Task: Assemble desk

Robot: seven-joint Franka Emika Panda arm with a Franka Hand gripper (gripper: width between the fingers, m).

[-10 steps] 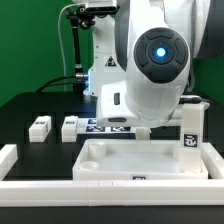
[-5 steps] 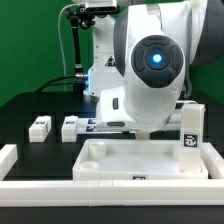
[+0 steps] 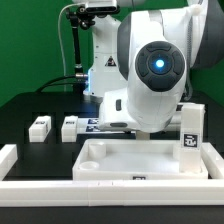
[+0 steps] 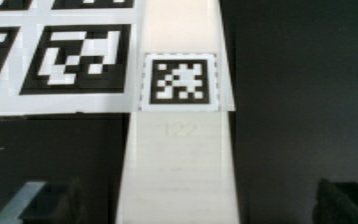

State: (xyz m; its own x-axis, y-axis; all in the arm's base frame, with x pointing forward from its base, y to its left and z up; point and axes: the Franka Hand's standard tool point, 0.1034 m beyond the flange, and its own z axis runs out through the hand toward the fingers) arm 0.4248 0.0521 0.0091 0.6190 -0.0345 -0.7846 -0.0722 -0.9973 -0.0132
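Near table (image 3: 20,110) left edge: small legs (image 3: 40,127) lie loose, parked clear of work.
Table front edge: desk top (image 3: 110,165) rim up, probably waiting for legs.
Table right edge: upright leg (image 3: 189,130) stands in desk top's right corner.
Claw (image 4: 179,200): open, empty; tagged leg (image 4: 179,110) lies lengthwise between fingers (image 4: 25,200), untouched, beside marker board (image 4: 51,50); looks lined up to grab.
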